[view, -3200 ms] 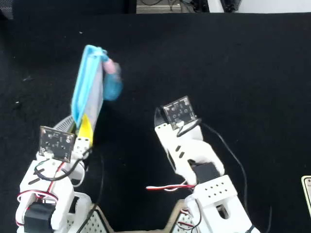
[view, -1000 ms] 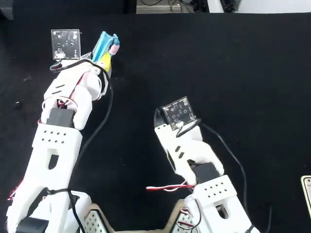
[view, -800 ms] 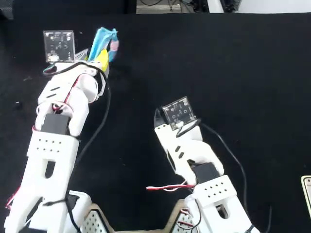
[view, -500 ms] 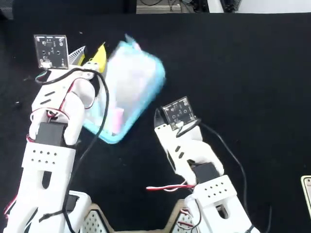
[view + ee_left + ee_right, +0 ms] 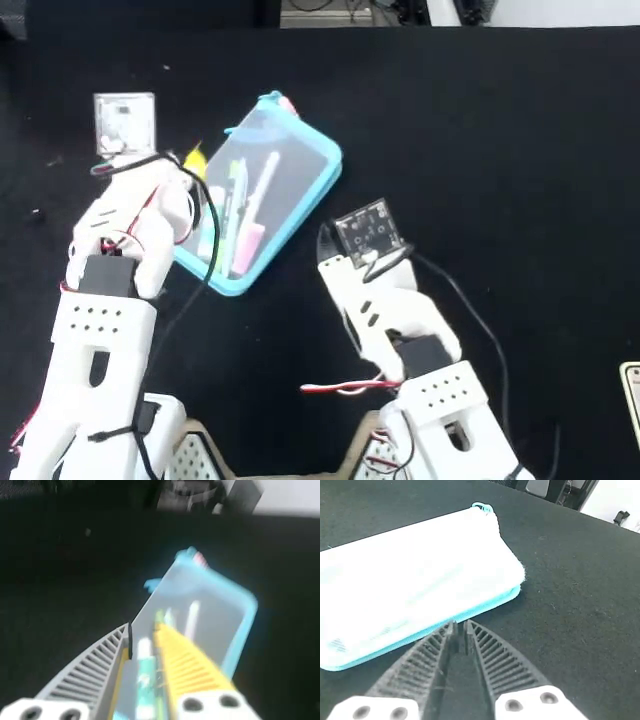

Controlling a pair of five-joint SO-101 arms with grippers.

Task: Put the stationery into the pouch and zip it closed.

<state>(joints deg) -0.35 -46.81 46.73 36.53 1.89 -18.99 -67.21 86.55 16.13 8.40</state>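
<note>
The light-blue pouch with a clear face lies flat on the black table, its pink pull tag at the far corner. Through the clear face I see a green pen and a white and pink pen. My left gripper hangs over the pouch's left edge, open. In the left wrist view the pouch stretches away past the gripper, and its contents show in the gap between the fingers. My right gripper sits just off the pouch's right side, shut on nothing. The right wrist view has the pouch lying right ahead of the gripper.
The black table surface stretches open to the right and far side. A pale object pokes in at the right edge. Cables trail from both arm bases near the front edge.
The left arm carried the pouch upright to the far left, then let it go. The pouch dropped flat onto the table and the gripper moved level over its left edge. The right arm stayed still.
</note>
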